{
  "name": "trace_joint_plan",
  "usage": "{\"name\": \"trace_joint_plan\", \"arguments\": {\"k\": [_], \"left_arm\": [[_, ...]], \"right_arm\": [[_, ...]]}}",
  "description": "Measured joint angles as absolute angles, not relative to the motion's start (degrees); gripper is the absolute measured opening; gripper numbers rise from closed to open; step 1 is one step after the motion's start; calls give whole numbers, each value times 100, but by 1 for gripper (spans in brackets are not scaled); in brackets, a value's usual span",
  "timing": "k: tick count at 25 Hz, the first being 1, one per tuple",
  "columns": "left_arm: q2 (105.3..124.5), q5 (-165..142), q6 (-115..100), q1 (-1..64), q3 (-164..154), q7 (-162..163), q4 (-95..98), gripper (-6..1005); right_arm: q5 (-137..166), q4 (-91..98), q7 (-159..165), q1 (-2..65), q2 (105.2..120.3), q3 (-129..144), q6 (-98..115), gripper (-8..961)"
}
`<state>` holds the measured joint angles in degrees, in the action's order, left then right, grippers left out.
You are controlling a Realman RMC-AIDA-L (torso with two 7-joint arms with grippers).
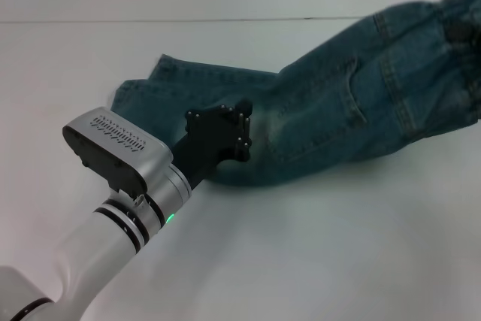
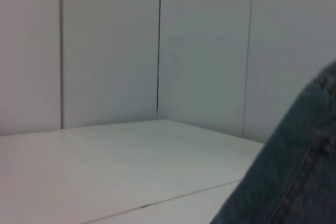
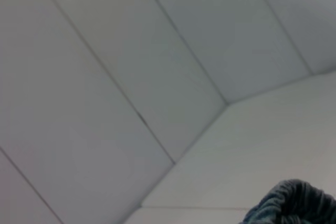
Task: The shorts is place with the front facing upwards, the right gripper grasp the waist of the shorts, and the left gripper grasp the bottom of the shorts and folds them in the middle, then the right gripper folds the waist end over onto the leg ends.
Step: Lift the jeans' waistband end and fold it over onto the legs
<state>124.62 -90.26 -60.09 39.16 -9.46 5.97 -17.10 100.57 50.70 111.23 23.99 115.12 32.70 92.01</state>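
shorts (image 1: 353, 103) soft, floppy denim, prob heavy-ish | best hold: thick waist (image 1: 462, 24) & leg ends (image 1: 180, 84) | left gripper (image 1: 239, 131) at middle of shorts, jaws hidden, can't tell | right gripper not seen

the left arm is a glossy white-silver tube with black ring bands, a green light glowing just behind the wrist. A grey vented camera box sits on top. The left gripper (image 1: 244, 129) is matte black, angular, dotted with small pale screws.

right gripper (image 1: 460, 31): mostly off-frame | left gripper (image 1: 244, 129) fingers: buried in shorts (image 1: 353, 103)
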Motion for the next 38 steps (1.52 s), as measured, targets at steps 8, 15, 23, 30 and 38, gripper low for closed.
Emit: {"name": "trace_joint_plan", "arguments": {"k": [8, 15, 23, 30, 38], "left_arm": [[12463, -9027, -5995, 3928, -940, 593, -1837, -3], [12462, -9087, -5994, 3949, -940, 590, -1973, 1], [12463, -9225, -6016, 3964, -940, 594, -2143, 1], [12463, -9480, -6068, 3913, -934, 613, -2227, 1], [12463, -9483, -6330, 3598, -931, 631, -2209, 1]], "right_arm": [[10035, 5121, 11167, 3292, 11722, 3466, 9371, 105], [10149, 5057, 11317, 4185, 11789, 4516, 8585, 104], [10553, 4317, 11292, 5226, 11942, 5580, 7286, 103], [10572, 3643, 11022, 5863, 11980, 6402, 6346, 110], [10526, 3301, 10812, 6036, 12015, 6659, 5866, 136]]}}
